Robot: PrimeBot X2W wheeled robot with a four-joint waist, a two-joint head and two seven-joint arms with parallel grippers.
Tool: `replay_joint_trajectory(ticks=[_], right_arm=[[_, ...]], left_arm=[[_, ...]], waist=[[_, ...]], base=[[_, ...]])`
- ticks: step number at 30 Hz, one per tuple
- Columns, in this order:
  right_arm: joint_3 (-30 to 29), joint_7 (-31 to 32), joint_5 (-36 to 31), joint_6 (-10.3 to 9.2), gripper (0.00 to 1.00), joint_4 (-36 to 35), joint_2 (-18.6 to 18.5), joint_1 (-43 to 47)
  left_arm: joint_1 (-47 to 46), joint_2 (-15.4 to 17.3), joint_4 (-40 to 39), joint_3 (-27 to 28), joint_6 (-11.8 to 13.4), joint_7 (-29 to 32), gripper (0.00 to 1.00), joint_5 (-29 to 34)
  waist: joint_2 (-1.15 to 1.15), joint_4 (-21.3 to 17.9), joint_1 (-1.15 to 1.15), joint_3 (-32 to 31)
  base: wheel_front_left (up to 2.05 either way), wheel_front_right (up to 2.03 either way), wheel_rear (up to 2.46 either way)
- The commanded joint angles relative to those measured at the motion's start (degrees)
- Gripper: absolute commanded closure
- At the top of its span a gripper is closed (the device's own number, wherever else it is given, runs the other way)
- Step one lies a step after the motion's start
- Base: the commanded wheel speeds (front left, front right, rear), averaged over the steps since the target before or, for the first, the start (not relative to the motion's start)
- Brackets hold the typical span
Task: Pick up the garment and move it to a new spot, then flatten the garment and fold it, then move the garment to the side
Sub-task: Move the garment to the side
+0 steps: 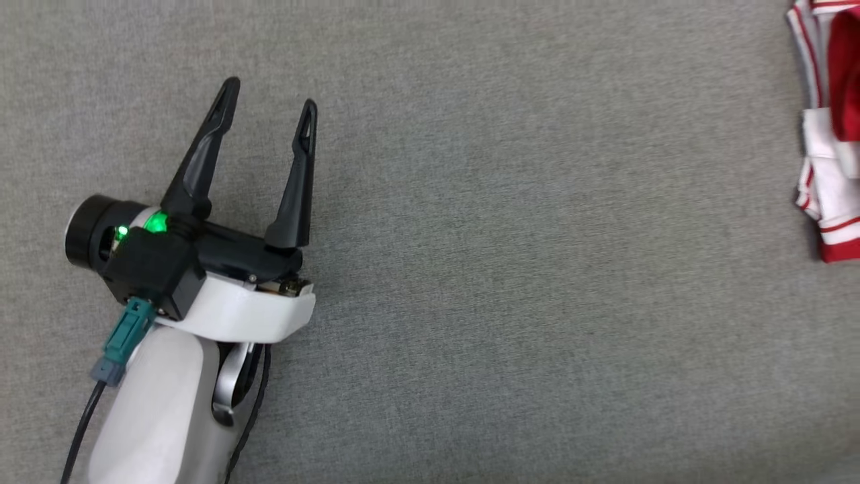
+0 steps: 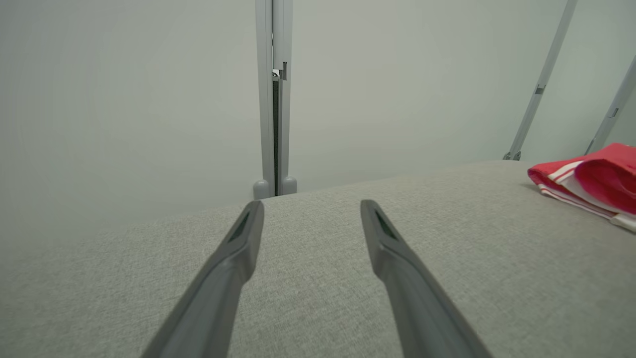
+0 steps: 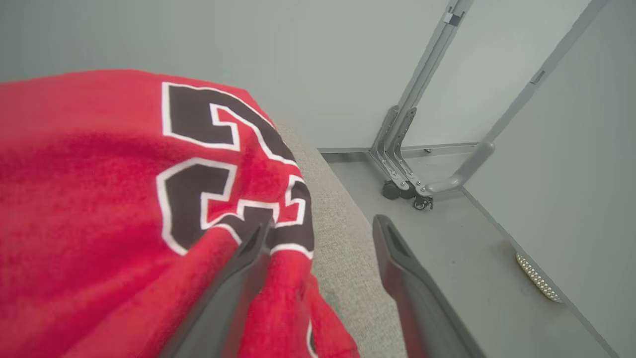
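The garment is a red and white jersey, bunched at the far right edge of the grey fabric surface. In the left wrist view the garment lies folded over itself to the right. Up close, the garment shows a black number outlined in white. My left gripper hovers open over bare fabric at the left, far from the jersey, and its fingers hold nothing. My right gripper is open at the surface's edge, its left finger against the red cloth, the other over the floor.
The padded surface ends at an edge beside the jersey, with grey floor below. A folding metal frame with a caster stands on that floor. An upright post and slanted struts rise behind the surface.
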Motion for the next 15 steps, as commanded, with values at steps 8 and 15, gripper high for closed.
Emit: replay_joint_trajectory(ticks=[8,15], right_arm=[[-5.26,-1.22,-1.47,-0.10,0.00,-11.68,9.64,12.75],[-3.83,-1.25,-4.79,-0.10,0.00,-29.47,19.11,25.52]], left_arm=[[6.43,1.00,2.92,1.42,0.49,-0.12,0.00,-2.69],[11.77,1.07,4.58,2.79,1.19,-0.61,0.00,-4.89]], waist=[[0.00,-4.21,0.00,-10.43],[0.00,-4.18,0.00,-16.93]], base=[[0.00,0.00,0.00],[0.00,0.00,0.00]])
